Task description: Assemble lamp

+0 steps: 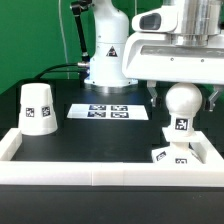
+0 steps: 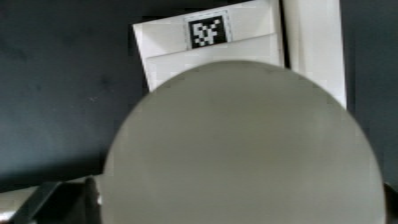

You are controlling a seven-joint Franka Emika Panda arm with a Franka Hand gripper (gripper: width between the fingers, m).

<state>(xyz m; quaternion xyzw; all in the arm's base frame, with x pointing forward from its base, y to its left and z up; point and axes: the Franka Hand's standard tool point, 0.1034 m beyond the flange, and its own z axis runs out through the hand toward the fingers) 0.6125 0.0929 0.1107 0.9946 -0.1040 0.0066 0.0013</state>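
Note:
The round-headed bulb [image 1: 183, 104] stands upright on the flat square base [image 1: 166, 154], which lies in the front corner at the exterior view's right. My gripper [image 1: 183, 98] is lowered over the bulb's head, with one finger on each side and a gap showing on both sides, so it is open. In the wrist view the bulb's head [image 2: 231, 150] fills most of the picture. The tagged base [image 2: 205, 45] shows beyond it, and one dark finger [image 2: 63, 203] shows beside it. The cup-like shade [image 1: 38, 108] stands at the exterior view's left, wide end down.
The white border rail [image 1: 100, 170] runs along the front and up both sides, and the base lies against it [image 2: 317, 40]. The marker board [image 1: 108, 111] lies mid-table at the back. The robot's base [image 1: 108, 60] stands behind it.

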